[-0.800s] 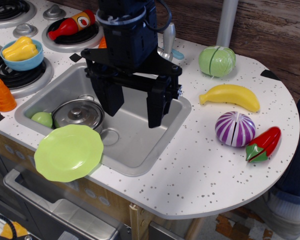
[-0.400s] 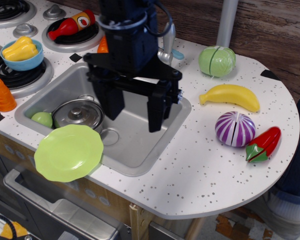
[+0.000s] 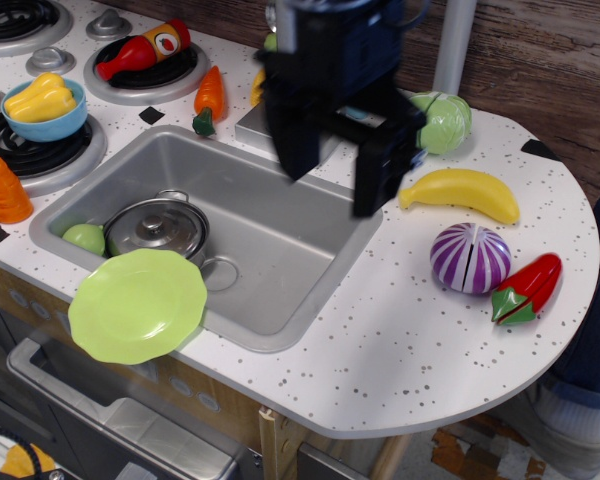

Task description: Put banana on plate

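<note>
The yellow banana [image 3: 463, 193] lies on the white speckled counter at the right, above the purple onion [image 3: 469, 257]. The lime-green plate [image 3: 137, 304] rests on the counter's front edge at the sink's lower left corner. My black gripper [image 3: 332, 183] hangs open and empty above the sink's right rim, blurred by motion. Its right finger [image 3: 374, 178] is just left of the banana's stem end, apart from it.
The sink [image 3: 270, 262] holds a steel pot [image 3: 158, 227] and a small green ball [image 3: 84, 239]. A green cabbage [image 3: 439, 122] and red pepper [image 3: 527, 288] lie near the banana. Carrots [image 3: 209, 98], a blue bowl [image 3: 46, 106] and a ketchup bottle [image 3: 142, 48] sit at the left.
My gripper has moved right and up, from over the middle of the sink to over its right rim, close to the banana. It stays open. The objects have not moved.
</note>
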Available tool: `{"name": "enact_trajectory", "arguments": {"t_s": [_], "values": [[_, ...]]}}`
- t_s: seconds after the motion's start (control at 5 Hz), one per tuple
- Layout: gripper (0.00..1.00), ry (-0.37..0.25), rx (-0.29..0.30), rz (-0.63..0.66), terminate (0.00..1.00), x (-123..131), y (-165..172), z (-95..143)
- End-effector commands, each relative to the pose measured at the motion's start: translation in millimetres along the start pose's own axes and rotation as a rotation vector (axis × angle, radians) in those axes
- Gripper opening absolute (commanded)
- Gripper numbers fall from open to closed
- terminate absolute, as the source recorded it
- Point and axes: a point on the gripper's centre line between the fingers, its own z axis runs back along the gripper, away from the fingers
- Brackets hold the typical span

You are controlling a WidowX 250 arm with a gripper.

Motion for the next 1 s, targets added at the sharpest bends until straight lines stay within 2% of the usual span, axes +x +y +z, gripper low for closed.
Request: {"name": "enact_trajectory", "arguments": {"t_s": [0.0, 0.2, 0.4, 0.6, 0.8], "values": [[1.0, -0.096, 0.049, -0.117, 0.0, 48.1, -10.6, 3.4], [1.0, -0.141, 0.089, -0.189, 0.0, 91.6, -13.5, -10.6], [1.0, -0.182, 0.081, -0.257, 0.0, 130.6, -11.1, -27.5], [1.0, -0.218, 0.09, -0.279, 0.0, 153.4, -11.0, -43.2], [1.0, -0.25, 0.063, -0.308, 0.0, 161.6, 3.8, -57.2]]}}
